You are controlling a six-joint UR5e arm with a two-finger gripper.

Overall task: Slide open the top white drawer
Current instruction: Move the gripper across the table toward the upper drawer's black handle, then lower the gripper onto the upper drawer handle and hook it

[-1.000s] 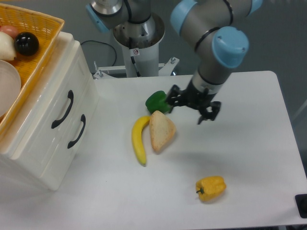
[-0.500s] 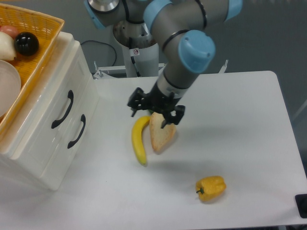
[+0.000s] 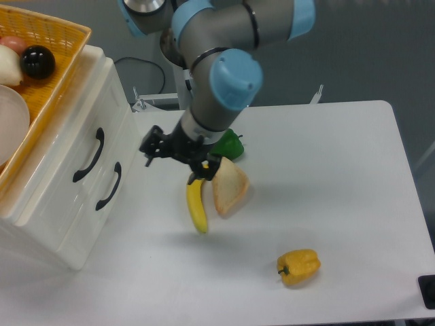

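Since a moment ago, my black two-finger gripper [image 3: 178, 158] has moved left across the white table [image 3: 340, 204], from over the bread toward the cabinet. I am seeing the top white drawer [image 3: 81, 146], a shiny cream box front with a curved black handle [image 3: 90, 155], sitting shut at the left, above the matching lower drawer [image 3: 102, 193]. My grey and blue arm [image 3: 221, 81] is reaching down, its fingers spread apart and holding nothing, hanging near the yellow banana [image 3: 197, 207].
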